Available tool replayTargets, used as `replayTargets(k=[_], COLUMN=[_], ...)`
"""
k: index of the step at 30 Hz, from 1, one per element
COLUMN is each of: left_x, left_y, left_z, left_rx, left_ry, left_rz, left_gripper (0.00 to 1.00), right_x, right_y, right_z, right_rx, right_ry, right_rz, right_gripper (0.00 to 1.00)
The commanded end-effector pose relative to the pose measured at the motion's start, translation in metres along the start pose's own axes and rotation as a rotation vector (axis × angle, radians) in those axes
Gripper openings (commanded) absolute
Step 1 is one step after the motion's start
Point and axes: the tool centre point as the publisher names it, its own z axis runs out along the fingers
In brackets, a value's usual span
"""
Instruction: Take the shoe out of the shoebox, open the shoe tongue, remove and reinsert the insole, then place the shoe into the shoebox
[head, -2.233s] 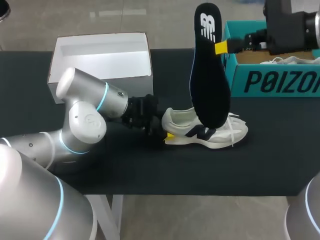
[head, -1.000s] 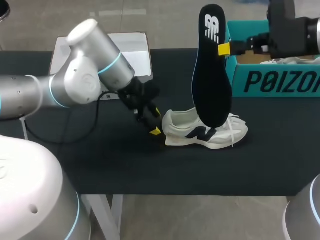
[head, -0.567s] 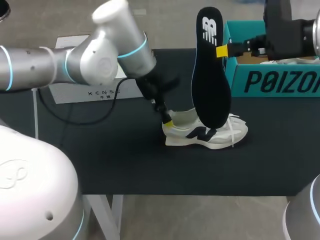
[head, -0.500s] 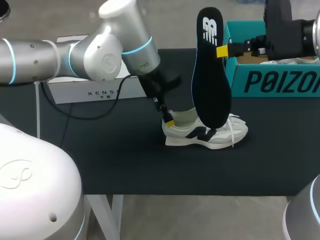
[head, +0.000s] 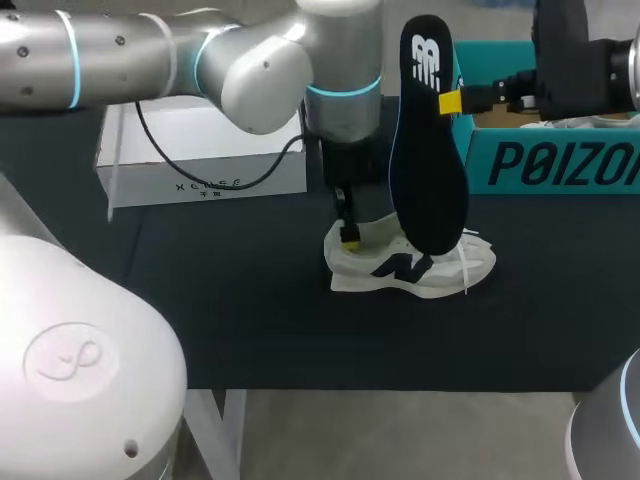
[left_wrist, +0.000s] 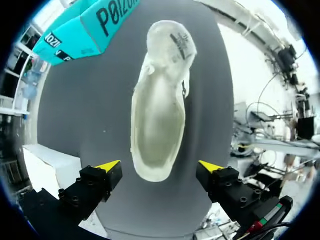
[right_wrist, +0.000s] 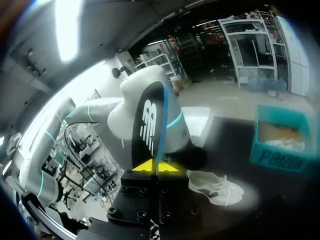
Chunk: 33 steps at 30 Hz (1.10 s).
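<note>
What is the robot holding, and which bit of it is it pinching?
The right end effector pinches the black insole by its side edge near the logo end. The left end effector, open above the shoe, holds nothing.

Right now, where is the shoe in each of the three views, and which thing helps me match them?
Head view: shoe near the middle, left gripper at its heel.
Left wrist view: shoe seen from above, heel between the open fingers, toe pointing away.
Right wrist view: shoe beyond the right gripper, which is shut on the insole.
Shared landmark: the teal box, near the shoe in all three.
</note>
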Motion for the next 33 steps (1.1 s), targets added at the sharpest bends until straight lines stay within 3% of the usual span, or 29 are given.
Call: replayTargets(k=[1, 5, 17, 28, 33], left_x=[0.006, 0.006, 0.01, 0.012, 0.012], left_y=[0.001, 0.004, -0.001, -0.005, -0.007], left_z=[-0.009, -0.011, -0.009, -0.009, -0.005], left_rx=[0.038, 0.139, 0.123, 0.094, 0.097], left_ry=[-0.04, 0.009, 0.041, 0.066, 0.08], left_rz=[0.085, 0.118, 0.162, 0.161, 0.153], left_gripper=[1.0, 1.0, 1.0, 1.0, 1.0], right_x=[0.0, -0.001, 0.006, 0.032, 0.041], right_y=[0.003, 0.004, 0.006, -0.002, 0.0], right_z=[0.001, -0.001, -0.009, -0.04, -0.053], right_rx=[0.002, 0.0, -0.033, -0.01, -0.043], right_ry=[-0.002, -0.005, 0.008, -0.017, -0.036], right_rz=[-0.001, -0.002, -0.02, -0.059, -0.044], right_gripper=[0.0, 0.0, 0.0, 0.0, 0.0])
